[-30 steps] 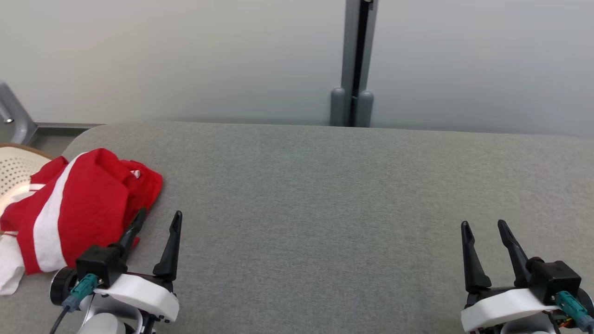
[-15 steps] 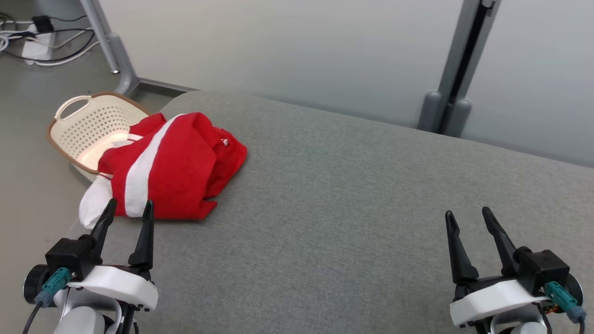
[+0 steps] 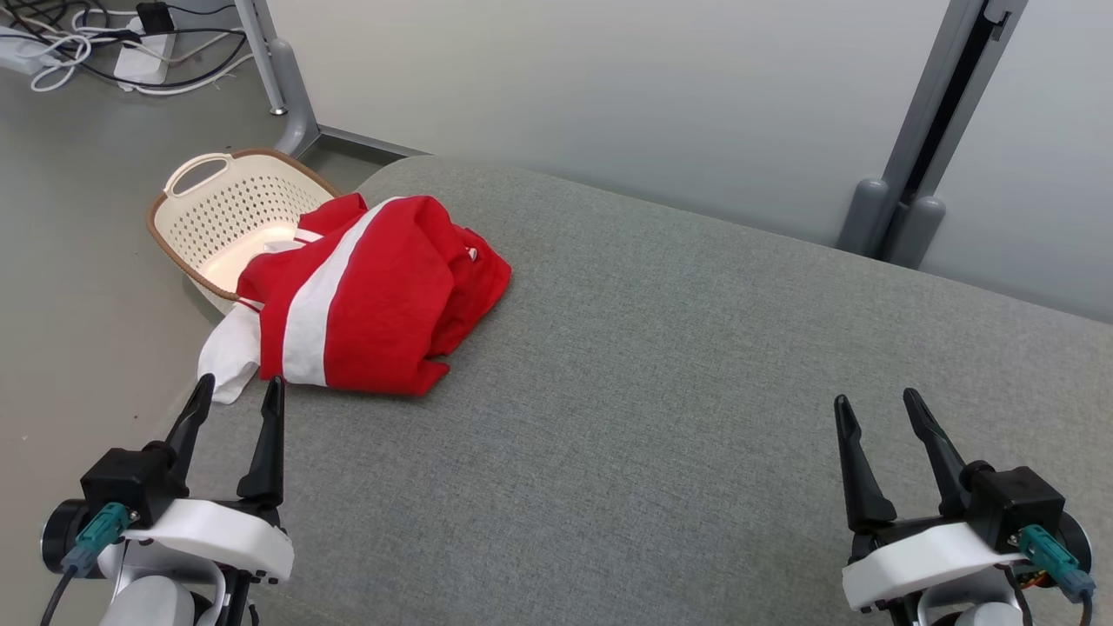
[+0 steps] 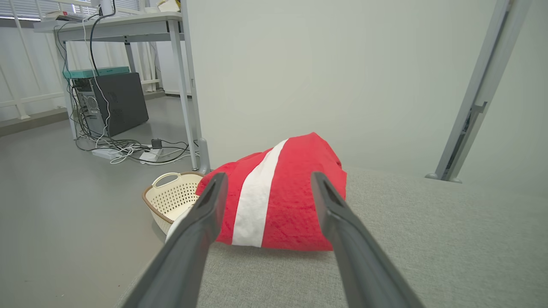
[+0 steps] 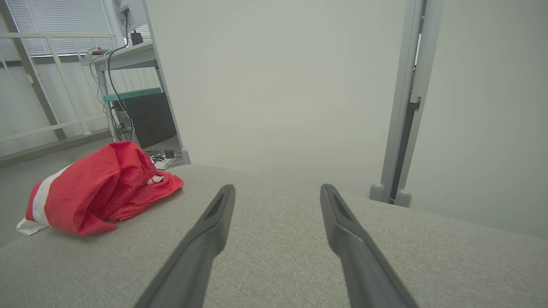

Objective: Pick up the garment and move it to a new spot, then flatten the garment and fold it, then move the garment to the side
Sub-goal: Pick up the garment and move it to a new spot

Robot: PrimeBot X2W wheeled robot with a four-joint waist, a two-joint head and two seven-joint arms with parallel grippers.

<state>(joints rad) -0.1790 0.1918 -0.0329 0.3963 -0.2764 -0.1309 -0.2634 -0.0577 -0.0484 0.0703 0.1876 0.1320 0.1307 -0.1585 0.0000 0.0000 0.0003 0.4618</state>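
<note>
A crumpled red garment with a white stripe lies bunched at the left end of the grey padded table, part of it hanging over the edge. It also shows in the left wrist view as the garment and in the right wrist view as the garment. My left gripper is open, a short way in front of the garment and apart from it, fingers pointing at it. My right gripper is open over the bare table at the lower right, far from the garment.
A cream perforated laundry basket stands on the floor just off the table's left end, under the garment's overhang. Cables and a power strip lie on the floor beyond. A grey partition post stands behind the table.
The head camera has turned left, so the garment and basket sit further right in view. Both grippers stay open; the left one now points at the garment's near edge.
</note>
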